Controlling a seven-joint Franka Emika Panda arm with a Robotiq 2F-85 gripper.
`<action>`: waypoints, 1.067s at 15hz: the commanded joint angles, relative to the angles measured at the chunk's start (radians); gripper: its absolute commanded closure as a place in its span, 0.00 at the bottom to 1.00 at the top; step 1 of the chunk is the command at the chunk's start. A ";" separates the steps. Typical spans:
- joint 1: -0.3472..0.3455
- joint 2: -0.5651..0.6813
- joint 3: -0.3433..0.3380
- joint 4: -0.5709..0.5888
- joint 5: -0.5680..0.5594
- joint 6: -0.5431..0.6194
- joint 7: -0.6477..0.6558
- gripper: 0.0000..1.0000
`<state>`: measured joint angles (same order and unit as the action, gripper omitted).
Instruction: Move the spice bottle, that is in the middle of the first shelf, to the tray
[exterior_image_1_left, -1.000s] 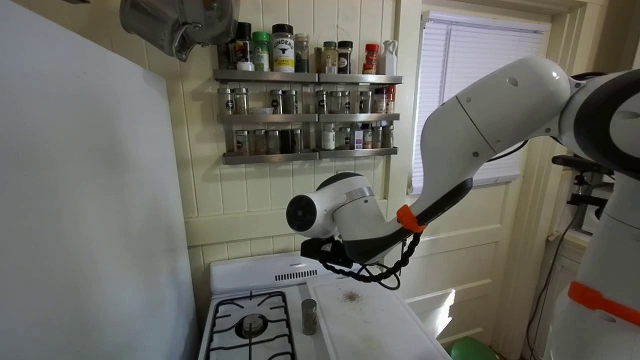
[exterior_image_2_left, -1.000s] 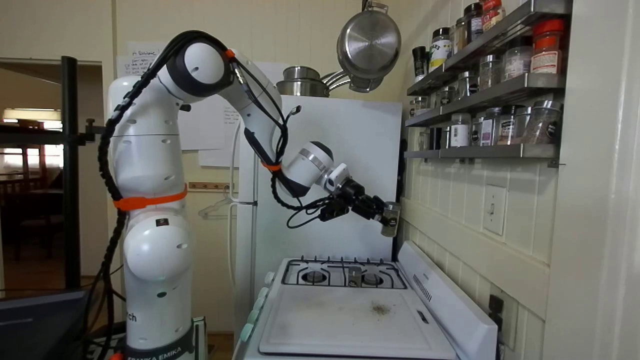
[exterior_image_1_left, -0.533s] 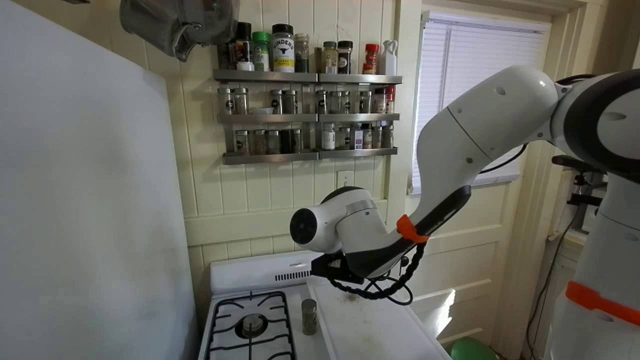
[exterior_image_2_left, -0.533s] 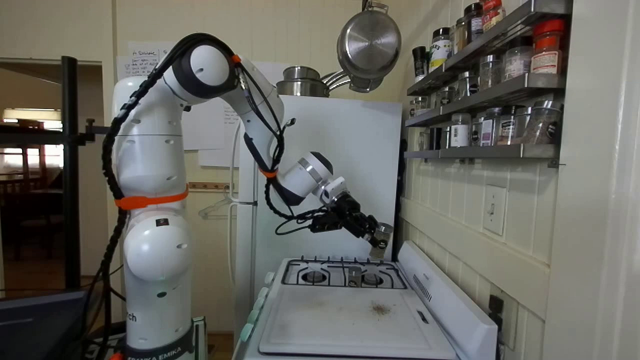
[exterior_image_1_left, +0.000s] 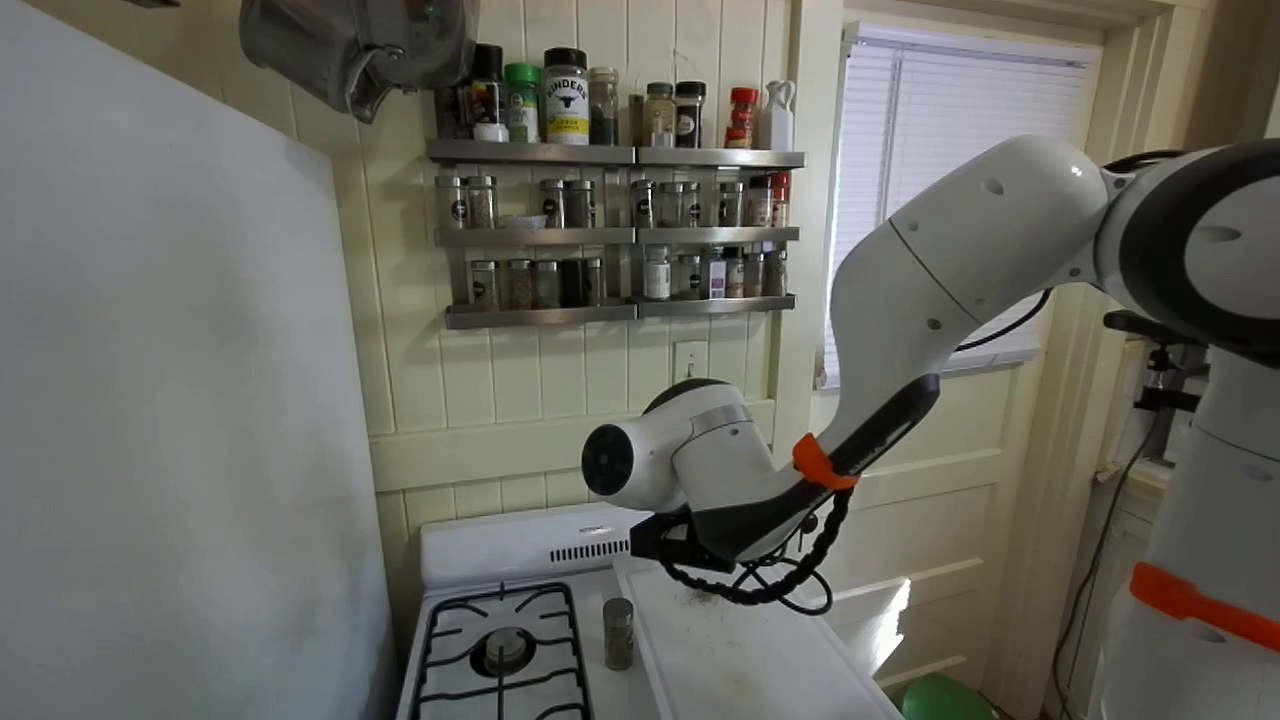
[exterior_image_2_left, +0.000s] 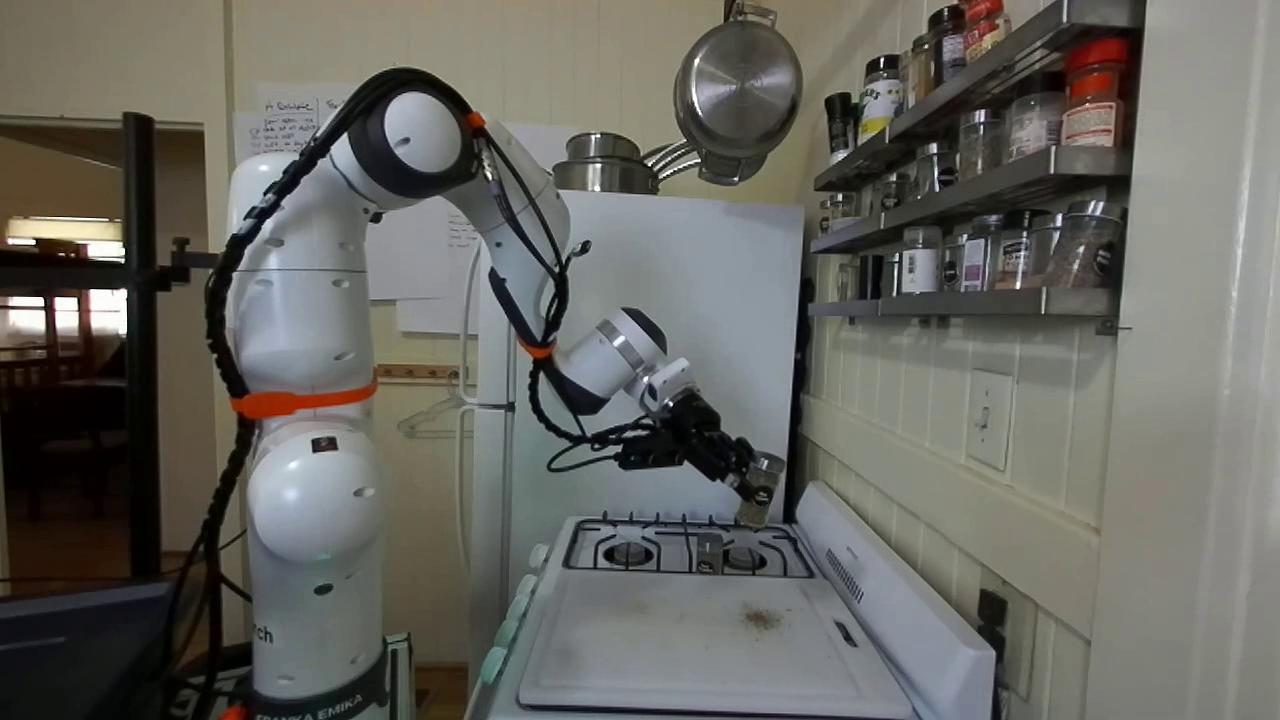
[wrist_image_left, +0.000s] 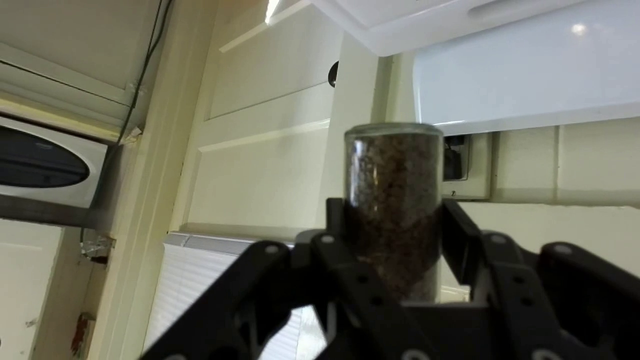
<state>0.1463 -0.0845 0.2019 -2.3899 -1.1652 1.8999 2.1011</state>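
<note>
The end effector (wrist_image_left: 393, 220) is clasping the spice bottle (wrist_image_left: 395, 175), its two fingers (wrist_image_left: 459, 235) being parted only by the width of the glass and pressing on opposite sides of it. In the wrist view the bottle is showing reddish-brown contents through clear sides (the fingers are partly covering one end). In an exterior view it is hanging in the air with its greyish cap (exterior_image_2_left: 768, 460) uppermost, its top leaning toward the wall (exterior_image_2_left: 900, 380). The bottle is being held higher than the tray (exterior_image_2_left: 650, 645) and apart from it; the views are leaving unclear whether it is hanging directly over it. The tray is lying flat on the white stove (exterior_image_1_left: 470, 555), and dark flecks (exterior_image_2_left: 760, 618) are lying scattered on it. A second jar (exterior_image_1_left: 619, 635) is standing upright just beside the tray, between it and the burner grate (exterior_image_1_left: 500, 690). In an exterior view the arm (exterior_image_1_left: 930, 280) is hiding both bottle and fingers. Shelves (exterior_image_1_left: 535, 237) full of jars (exterior_image_1_left: 521, 284) are lining the wall in both exterior views, and a metal pan (exterior_image_2_left: 738, 95) is hanging near them.
</note>
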 joint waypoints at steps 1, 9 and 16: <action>0.004 0.021 -0.015 -0.009 0.016 -0.023 0.034 0.77; -0.005 0.092 -0.043 -0.034 -0.037 0.000 0.155 0.77; -0.003 0.162 -0.054 -0.036 -0.137 -0.020 0.274 0.77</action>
<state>0.1408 0.0481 0.1541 -2.4152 -1.2400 1.8829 2.2907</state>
